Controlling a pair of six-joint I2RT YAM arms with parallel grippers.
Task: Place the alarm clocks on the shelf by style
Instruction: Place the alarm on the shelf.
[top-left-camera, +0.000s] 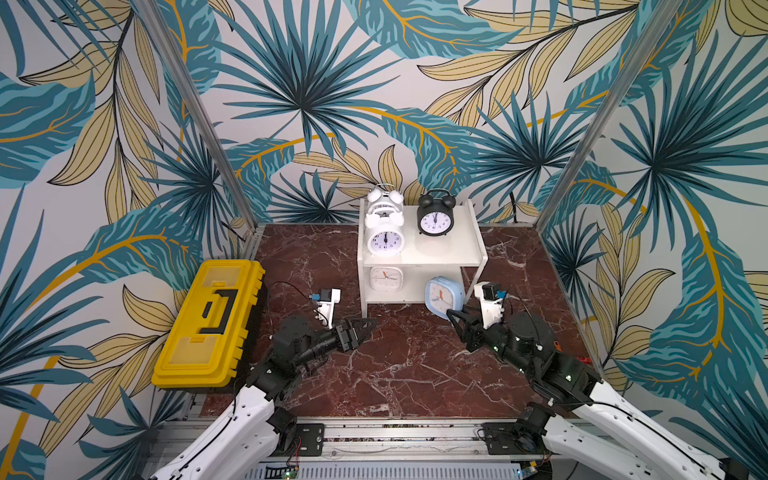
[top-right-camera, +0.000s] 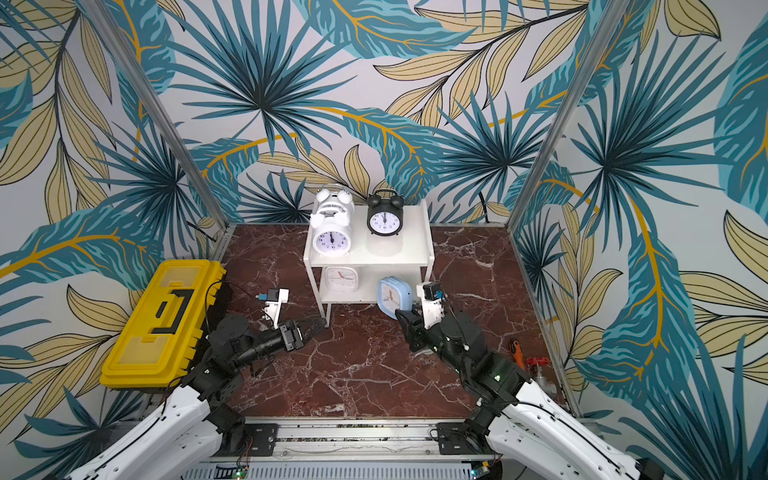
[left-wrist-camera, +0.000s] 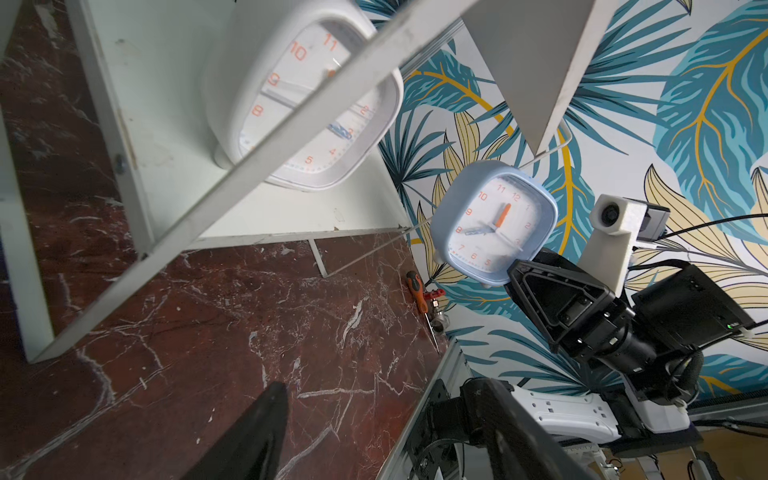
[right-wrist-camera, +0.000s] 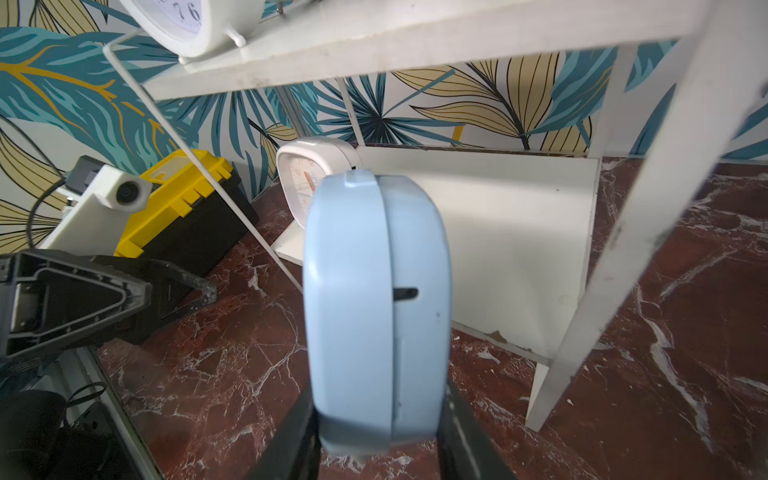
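Marble desk (top-left-camera: 415, 374): my right hand (top-left-camera: 453, 313) pinches the blue clock (top-left-camera: 444, 297) by the shelf (top-left-camera: 461, 245) (left hand (top-left-camera: 371, 322), can't tell its spread).

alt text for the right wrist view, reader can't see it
A light-blue square alarm clock, seen edge-on, is gripped by the right gripper just in front of the lower board of the white shelf, where a white square clock stands. A yellow toolbox sits in the background.

A yellow toolbox (top-left-camera: 210, 322) is sitting shut on the marble tabletop (top-left-camera: 407, 374), and an orange-handled screwdriver (left-wrist-camera: 419, 293) is lying near the leafy wall (top-left-camera: 307, 83).
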